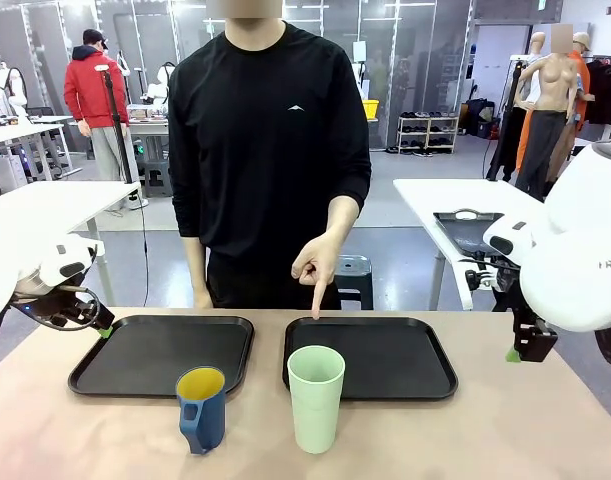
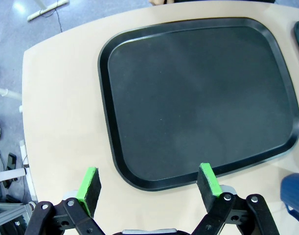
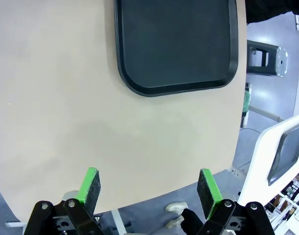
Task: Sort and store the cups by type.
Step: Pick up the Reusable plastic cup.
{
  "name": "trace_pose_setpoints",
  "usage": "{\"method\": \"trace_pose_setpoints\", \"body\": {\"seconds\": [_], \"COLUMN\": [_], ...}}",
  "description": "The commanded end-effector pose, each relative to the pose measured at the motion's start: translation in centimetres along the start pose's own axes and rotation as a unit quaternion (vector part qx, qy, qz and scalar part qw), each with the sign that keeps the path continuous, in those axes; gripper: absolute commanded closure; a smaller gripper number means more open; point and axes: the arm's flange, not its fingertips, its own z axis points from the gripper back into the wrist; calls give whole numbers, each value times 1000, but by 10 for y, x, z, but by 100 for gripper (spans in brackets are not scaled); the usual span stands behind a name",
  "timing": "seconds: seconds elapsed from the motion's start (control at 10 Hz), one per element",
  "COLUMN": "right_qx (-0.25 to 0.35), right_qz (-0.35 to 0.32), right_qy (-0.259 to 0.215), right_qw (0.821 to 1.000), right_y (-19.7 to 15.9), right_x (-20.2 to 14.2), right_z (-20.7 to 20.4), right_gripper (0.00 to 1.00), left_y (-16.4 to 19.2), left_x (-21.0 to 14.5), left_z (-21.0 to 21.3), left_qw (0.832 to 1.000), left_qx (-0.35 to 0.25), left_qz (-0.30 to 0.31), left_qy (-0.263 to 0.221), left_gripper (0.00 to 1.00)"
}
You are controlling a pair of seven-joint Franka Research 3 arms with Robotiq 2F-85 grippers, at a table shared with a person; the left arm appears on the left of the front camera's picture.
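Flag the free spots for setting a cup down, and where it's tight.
Both trays are bare: the left tray fully, the right tray apart from the person's hand pointing at its far rim. The table is free at both near corners. Crowded: the near middle, where the blue mug and mint tumbler stand before the trays.

Mint tumbler and blue mug look smooth matt plastic; black trays faintly glossy plastic; table smooth, matt.
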Motion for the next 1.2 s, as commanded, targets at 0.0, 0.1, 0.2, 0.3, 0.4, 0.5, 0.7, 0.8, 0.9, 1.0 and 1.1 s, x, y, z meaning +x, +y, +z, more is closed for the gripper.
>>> {"method": "trace_pose_setpoints", "body": {"seconds": [0.0,0.1,0.2,0.3,0.4,0.5,0.7,0.8,0.9,1.0,1.1], "right_qx": [-2,0,35,53,60,79,112,133,145,152,162], "right_qz": [2,0,22,36,38,43,45,47,40,37,27], "right_qy": [5,0,-34,-61,-82,-97,-164,-203,-239,-261,-279], "right_qw": [1000,1000,999,996,994,991,979,969,959,952,946], "right_y": [0,0,-1,3,8,15,27,34,40,46,51], "right_x": [-1,0,2,4,5,7,11,15,17,18,17], "right_z": [0,0,-14,-26,-34,-42,-59,-72,-81,-89,-97], "right_gripper": [0,0,0,0,0,0,0,0,0,0,0], "left_y": [1,1,1,1,1,1,1,1,1,1,1], "left_x": [0,0,0,0,0,0,0,0,0,0,0], "left_z": [0,0,0,0,0,0,0,0,0,0,0], "left_qw": [1000,1000,1000,1000,1000,1000,1000,1000,1000,1000,1000], "left_qx": [0,0,0,0,0,0,0,0,0,0,0], "left_qz": [1,1,1,1,1,1,1,1,1,1,1], "left_qy": [0,0,0,0,0,0,0,0,0,0,0], "left_gripper": [0,0,0,0,0,0,0,0,0,0,0]}}
